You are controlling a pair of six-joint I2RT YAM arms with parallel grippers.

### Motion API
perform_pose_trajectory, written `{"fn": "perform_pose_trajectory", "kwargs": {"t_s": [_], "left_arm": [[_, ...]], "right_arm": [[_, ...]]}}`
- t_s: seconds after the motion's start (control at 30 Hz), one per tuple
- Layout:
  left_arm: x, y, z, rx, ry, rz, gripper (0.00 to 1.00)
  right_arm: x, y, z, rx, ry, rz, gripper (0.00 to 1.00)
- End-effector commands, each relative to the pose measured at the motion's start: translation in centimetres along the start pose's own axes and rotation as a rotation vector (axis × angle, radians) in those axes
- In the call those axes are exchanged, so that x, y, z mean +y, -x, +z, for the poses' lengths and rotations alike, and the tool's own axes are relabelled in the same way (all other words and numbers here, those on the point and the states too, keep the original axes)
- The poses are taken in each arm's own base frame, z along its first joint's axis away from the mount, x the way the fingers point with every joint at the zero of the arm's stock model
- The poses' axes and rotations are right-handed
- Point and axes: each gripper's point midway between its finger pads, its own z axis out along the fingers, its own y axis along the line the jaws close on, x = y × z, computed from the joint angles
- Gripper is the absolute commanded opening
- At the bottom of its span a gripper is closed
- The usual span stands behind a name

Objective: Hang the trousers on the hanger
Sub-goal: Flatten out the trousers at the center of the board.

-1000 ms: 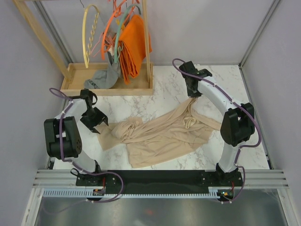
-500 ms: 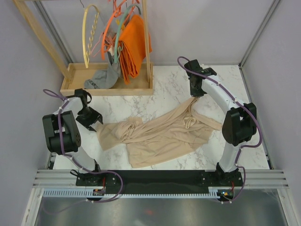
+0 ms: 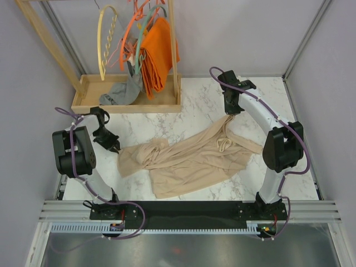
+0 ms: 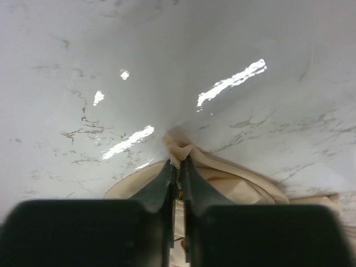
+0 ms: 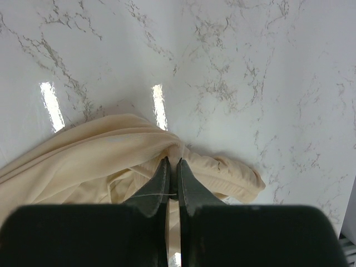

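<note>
Grasping stage. The left gripper (image 4: 178, 162) and right gripper (image 5: 171, 162) each pinched a fold of the trousers (image 3: 189, 161) at its tips. Next, likely a joint lift toward the hanger (image 3: 105, 44), well beyond the left gripper.

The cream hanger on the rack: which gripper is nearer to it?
Left. The left gripper is straight in front of the hanger, pinching one end of the trousers; the right gripper holds their other end, well off to the hanger's right.
</note>
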Motion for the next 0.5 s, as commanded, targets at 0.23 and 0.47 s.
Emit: {"fn": "perform_pose_trajectory", "kwargs": {"t_s": [0.23,0.47], "left_arm": [[0.9,3.2,-7.9,-0.249,-0.033,0.071,0.02],[4.1,1.5,-17.3,-0.457,-0.069,0.049,0.02]], "right_arm": [[-3.8,3.6,-4.1,-0.131,-0.081,0.057,0.00],[-7.7,5.2,-5.5,-0.179,-0.135,0.182,0.00]]}}
